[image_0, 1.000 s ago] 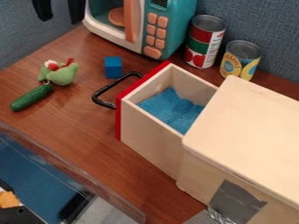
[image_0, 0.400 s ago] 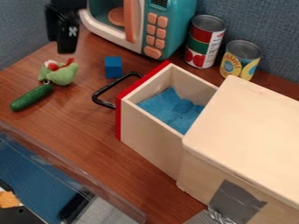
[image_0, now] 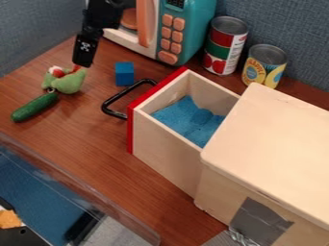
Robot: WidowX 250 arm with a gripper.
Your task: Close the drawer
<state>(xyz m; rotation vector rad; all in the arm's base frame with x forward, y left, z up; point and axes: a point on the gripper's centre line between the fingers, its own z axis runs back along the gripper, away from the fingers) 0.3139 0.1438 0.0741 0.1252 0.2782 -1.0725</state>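
Desk [image_0: 96, 141] carries it all. Wooden box [image_0: 276, 139] has grey tape [image_0: 258, 222] low on its side, probably to stop it sliding when pushed. Drawer [image_0: 166, 163] is well out of the box, red front toward the hand's side. Hand [image_0: 83, 56] is over the desk at upper left, apart from the drawer; can't tell how far open, but it doesn't have hold of anything. Cloth [image_0: 187, 120] lies below the rims, shouldn't snag. Handle [image_0: 120, 94] sticks out front, likely push point. Cube [image_0: 124, 73] is off the closing path
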